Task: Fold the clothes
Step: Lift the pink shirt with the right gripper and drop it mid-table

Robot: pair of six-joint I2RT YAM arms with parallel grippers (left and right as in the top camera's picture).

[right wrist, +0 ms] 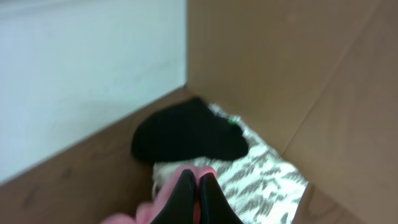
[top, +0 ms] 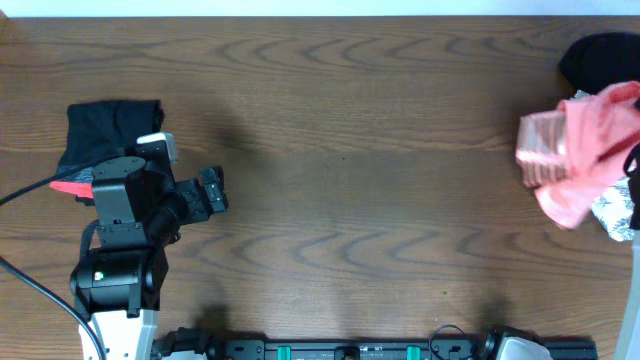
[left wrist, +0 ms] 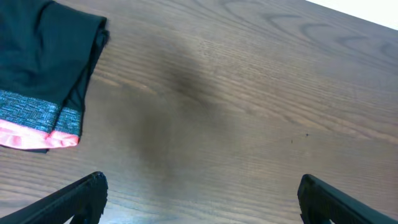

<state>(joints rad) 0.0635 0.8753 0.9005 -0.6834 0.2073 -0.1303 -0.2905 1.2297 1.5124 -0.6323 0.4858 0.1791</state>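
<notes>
While right pincer (right wrist: 198, 182) tight on salmon-pink garment (top: 588, 145), left pincer (left wrist: 202, 186) agape, black banded garment (left wrist: 43, 62) nearby, apart.

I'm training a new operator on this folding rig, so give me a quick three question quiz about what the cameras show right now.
1. True or false: the left gripper is open, apart from the folded black garment with the red-grey band.
2. Which garment is the right gripper shut on? A) the banded black one B) the salmon-pink one C) the white one with grey print
3. Fill in: seen from overhead, the plain black garment lies near the table's far ____ corner.
Key: 1 true; 2 B; 3 right.
</notes>
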